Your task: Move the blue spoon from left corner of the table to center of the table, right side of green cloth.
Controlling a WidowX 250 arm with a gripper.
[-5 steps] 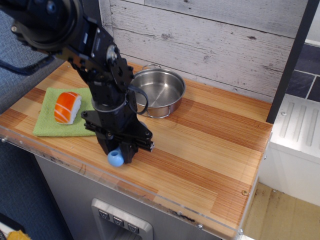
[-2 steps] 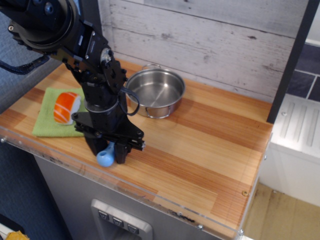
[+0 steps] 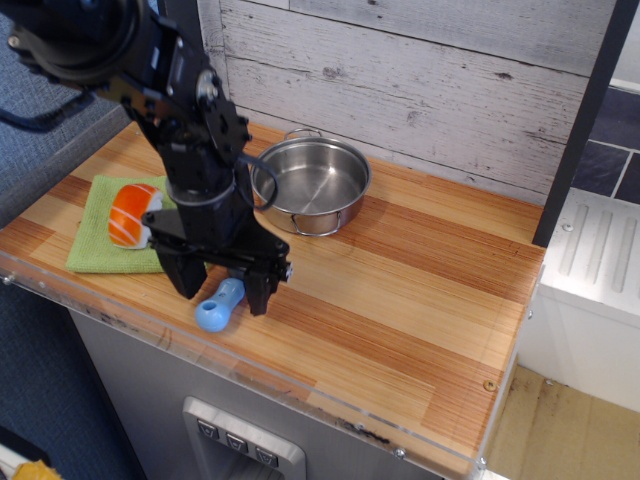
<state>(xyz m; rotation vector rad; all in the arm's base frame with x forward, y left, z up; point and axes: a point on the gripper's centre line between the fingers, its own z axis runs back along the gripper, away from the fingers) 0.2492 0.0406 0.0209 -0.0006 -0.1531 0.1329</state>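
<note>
- At the left of the frame, the cloth (image 3: 100,245) lies flat on the worktop (image 3: 420,300), with an orange-and-white sushi toy (image 3: 132,213) sitting on its middle part.
- Just right of the cloth, the gripper (image 3: 222,288) points down at the worktop with its jaws spread wide, one finger (image 3: 187,277) left of the spoon and the other to its right.
- Between those jaws lies the spoon (image 3: 220,305), flat on the worktop near the front edge; its blue knob points toward the lower left, and the bowl end is hidden under the gripper body. Nothing appears to be clamping it.
- My reading is that the spoon now sits right of the cloth and near the front edge, so the placing step looks finished and the release is in hand.
- The next move calls for a straight lift with the jaws kept wide, so neither finger drags the handle or nudges it toward the clear front edge, which is close by.
- Behind and to the right, in the upper middle of the frame, a steel pot (image 3: 310,185) stands empty against the plank wall, near the arm's black cable but apart from the spoon.
- Further right the worktop is bare striped wood.
</note>
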